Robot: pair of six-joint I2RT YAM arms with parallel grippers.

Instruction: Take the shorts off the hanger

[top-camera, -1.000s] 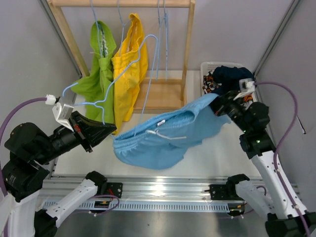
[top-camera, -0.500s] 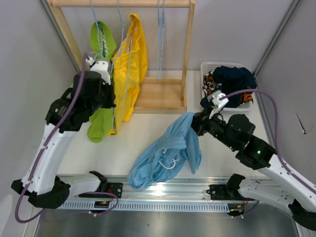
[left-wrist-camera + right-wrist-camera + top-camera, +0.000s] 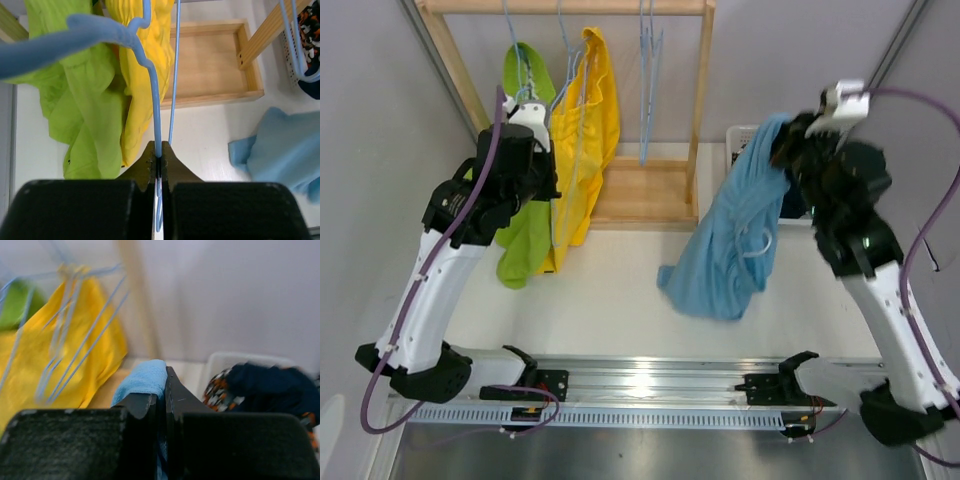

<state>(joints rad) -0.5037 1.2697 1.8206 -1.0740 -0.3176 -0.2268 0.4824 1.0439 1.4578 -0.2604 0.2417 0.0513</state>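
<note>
The right gripper [image 3: 161, 386] is raised at the far right of the scene, its two black fingers pressed together on a fold of the soft light blue drawstring shorts [image 3: 730, 240]. The shorts are off any hanger and hang from that grip in a long drape, their lower end hanging free above the white table top [image 3: 610, 300]. Just behind them sits the white plastic basket [image 3: 225, 360], which holds the navy shorts [image 3: 270, 382] and the orange-black-white patterned shorts [image 3: 217, 390].

The left gripper [image 3: 158, 159] is up at the far left by the light wooden clothes rack [image 3: 700, 90], clamped tight on the thin wire of a light blue plastic hanger [image 3: 155, 100]. Whether that hanger is hooked on the rail, the views do not show. The lime green shorts [image 3: 85, 100] and the yellow shorts [image 3: 585, 140] hang side by side on the rack, touching each other (the green pair is furthest left). To the right of the yellow pair, bare blue hangers [image 3: 648, 60] dangle from the rail.
</note>
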